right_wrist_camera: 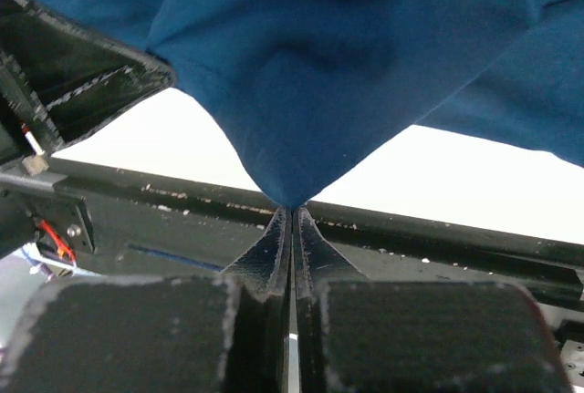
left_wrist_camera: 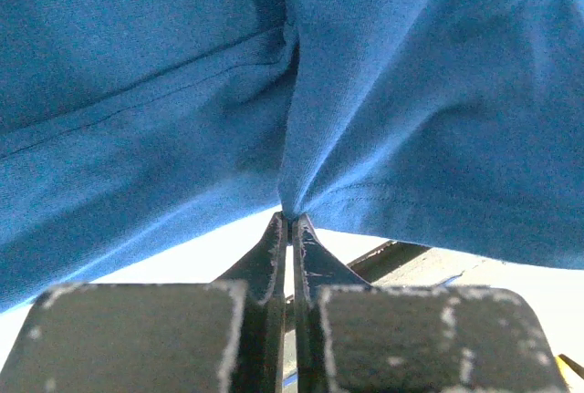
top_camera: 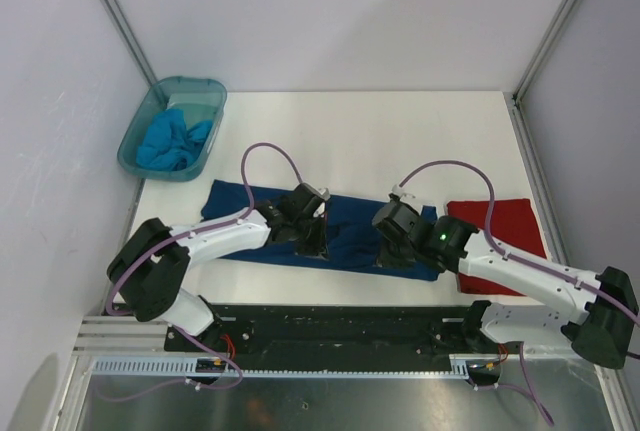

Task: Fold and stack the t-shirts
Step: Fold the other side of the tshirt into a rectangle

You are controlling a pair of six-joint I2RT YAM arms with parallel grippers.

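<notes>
At the far left, bin: a teal see-through plastic bin (top_camera: pixel 133 131) holds a crumpled light-blue cloth (top_camera: pixel 175 141), well apart from both claws.
Mid-tabletop, shirt: the dark blue cotton t-shirt (top_camera: pixel 350 226) lies spread on the white tabletop (top_camera: pixel 370 141), its long axis running left to right.
Left claw (top_camera: pixel 310 241): squeezed fully together on a pinch of the shirt's near hem, left of its middle.
Right claw (top_camera: pixel 390 251): likewise clamped tight on the near hem, right of the middle.
Deciding relation: both claws hold the same near edge, and the rest of the shirt lies on their far side. A fold would likely carry that hem away from the arm bases, both arms moving evenly.
Right end, stack: a folded red t-shirt (top_camera: pixel 505 226) lies just beside the blue one. The right arm is the nearer.
Views: the top camera shows the shirt's lie and the claws' spacing. Only the wrist cameras show the cloth tenting up from each closed claw tip (left_wrist_camera: pixel 290 220) (right_wrist_camera: pixel 292 206), clear of the tabletop.
</notes>
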